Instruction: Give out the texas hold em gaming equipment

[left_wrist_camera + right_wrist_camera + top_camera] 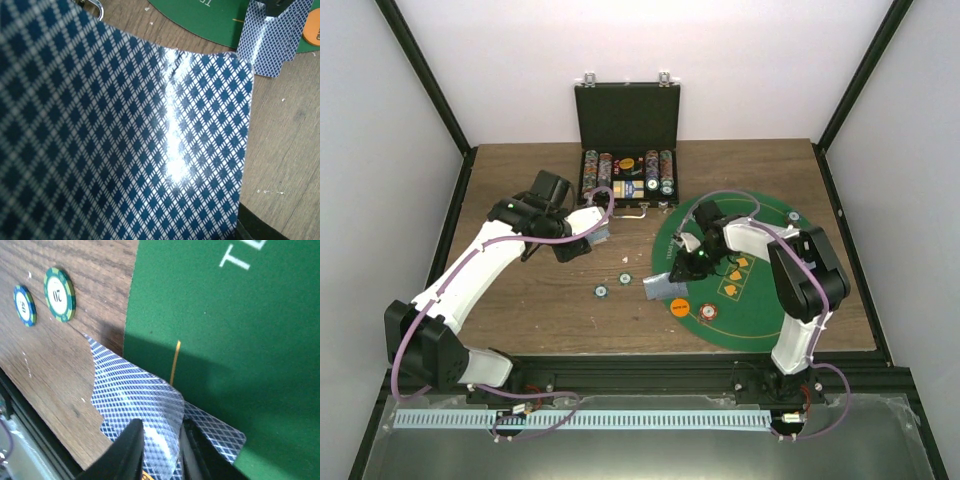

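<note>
**Though bent, held fast in one grip**

Pinched in left gripper [590,238] over wooden table [520,300]: glossy card [125,140], dark-blue diamond lattice, curling. Between right gripper's opening fingers: paler lattice-backed cards [130,385], creased upward, straddling left edge of green mat [225,340], near two striped chips [60,294].

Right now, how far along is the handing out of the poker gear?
Done: a green chip and a blue chip lie on the wooden table; an orange disc and a red chip sit on the green mat. In hand: the left gripper holds playing cards, and the right gripper is releasing bent cards at the mat's edge. Left: rows of chips are in the black case.
</note>
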`<move>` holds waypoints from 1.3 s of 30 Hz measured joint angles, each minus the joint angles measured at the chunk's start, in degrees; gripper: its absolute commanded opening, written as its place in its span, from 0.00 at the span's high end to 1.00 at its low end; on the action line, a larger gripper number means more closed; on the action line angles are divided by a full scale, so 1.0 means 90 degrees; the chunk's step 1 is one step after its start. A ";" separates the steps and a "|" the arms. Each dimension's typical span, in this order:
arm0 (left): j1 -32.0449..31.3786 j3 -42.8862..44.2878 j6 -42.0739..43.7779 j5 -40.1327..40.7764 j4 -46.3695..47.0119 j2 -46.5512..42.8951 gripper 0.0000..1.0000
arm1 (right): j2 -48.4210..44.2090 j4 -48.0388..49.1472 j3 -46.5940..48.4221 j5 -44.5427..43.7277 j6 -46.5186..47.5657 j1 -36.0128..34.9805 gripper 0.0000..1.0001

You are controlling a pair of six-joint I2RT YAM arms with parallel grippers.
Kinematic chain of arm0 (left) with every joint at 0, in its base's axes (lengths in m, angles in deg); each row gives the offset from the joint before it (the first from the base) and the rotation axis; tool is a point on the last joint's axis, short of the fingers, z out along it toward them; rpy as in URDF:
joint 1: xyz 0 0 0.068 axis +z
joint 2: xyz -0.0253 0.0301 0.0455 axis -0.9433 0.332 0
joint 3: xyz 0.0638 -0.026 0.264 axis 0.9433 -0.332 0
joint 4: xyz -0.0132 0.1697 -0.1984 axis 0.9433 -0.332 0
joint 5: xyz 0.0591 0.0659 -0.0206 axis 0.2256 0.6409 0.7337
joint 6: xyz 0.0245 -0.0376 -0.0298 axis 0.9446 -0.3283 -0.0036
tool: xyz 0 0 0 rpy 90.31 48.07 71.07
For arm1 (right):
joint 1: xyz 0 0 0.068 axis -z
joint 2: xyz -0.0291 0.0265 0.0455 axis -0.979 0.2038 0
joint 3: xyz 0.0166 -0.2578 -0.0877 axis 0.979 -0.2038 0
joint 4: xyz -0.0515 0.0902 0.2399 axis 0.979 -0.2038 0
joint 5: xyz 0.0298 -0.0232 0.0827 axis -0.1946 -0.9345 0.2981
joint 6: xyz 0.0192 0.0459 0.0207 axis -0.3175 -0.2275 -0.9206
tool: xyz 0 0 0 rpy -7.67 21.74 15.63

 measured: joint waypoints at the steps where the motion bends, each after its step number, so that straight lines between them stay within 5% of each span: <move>1: 0.0000 0.0000 0.0002 0.0000 -0.0002 0.0000 0.56 | -0.0027 -0.0017 0.0000 -0.0051 -0.0049 0.0000 0.73; 12: 0.0005 0.0000 0.0010 -0.0044 -0.0019 0.0000 0.55 | -0.0833 -0.0636 0.0551 -0.1003 -0.0202 -0.0002 0.48; 18: 0.0005 0.0078 0.0022 -0.0243 -0.0143 0.0000 0.55 | -0.1644 0.0925 0.0726 0.1122 -0.0716 -0.0129 0.37; 23: 0.0005 0.0199 0.0022 -0.0396 -0.0243 0.0000 0.55 | -0.1246 0.2569 0.0933 0.2438 -0.1481 -0.0597 0.29; 39: 0.0005 0.0238 0.0019 -0.0495 -0.0357 0.0000 0.55 | -0.0415 0.4187 0.1418 0.2790 -0.2358 -0.0947 0.21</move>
